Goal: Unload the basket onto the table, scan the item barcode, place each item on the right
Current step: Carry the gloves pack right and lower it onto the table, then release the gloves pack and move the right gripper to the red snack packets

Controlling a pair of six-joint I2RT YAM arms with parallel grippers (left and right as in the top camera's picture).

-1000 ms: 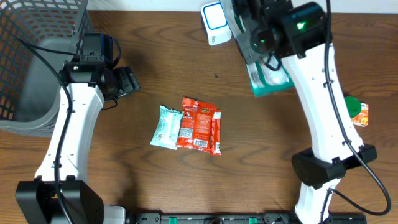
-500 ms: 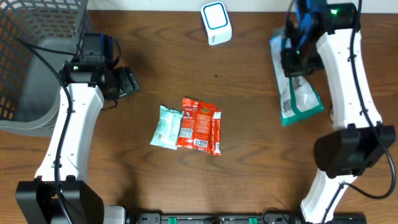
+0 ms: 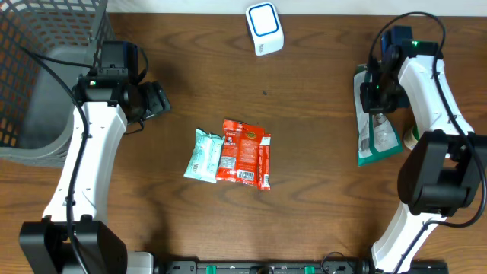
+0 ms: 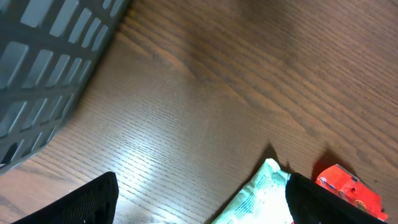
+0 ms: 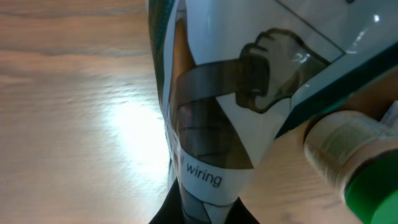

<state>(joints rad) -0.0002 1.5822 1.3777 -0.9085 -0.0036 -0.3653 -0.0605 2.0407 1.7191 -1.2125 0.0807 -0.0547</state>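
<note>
My right gripper point(image 3: 374, 95) is shut on the upper end of a flat green-and-white packet point(image 3: 377, 129), which hangs above the table's right side. In the right wrist view the packet point(image 5: 230, 93) runs out from between the pinched jaws point(image 5: 202, 199). The white scanner with a blue square point(image 3: 265, 27) stands at the back centre, well left of the packet. My left gripper point(image 3: 156, 100) hangs open and empty near the basket. A mint-green packet point(image 3: 204, 154) and a red packet point(image 3: 245, 153) lie mid-table; both show at the lower edge of the left wrist view, mint point(image 4: 261, 196) and red point(image 4: 348, 193).
A grey mesh basket point(image 3: 46, 68) fills the back left corner and shows in the left wrist view point(image 4: 43, 68). A green-capped bottle point(image 5: 348, 155) lies right beside the held packet. Bare wood stretches between the scanner and the two middle packets.
My right arm has swung the green-and-white packet from beside the scanner to the right and down over the table's right side. The left arm has not moved.
</note>
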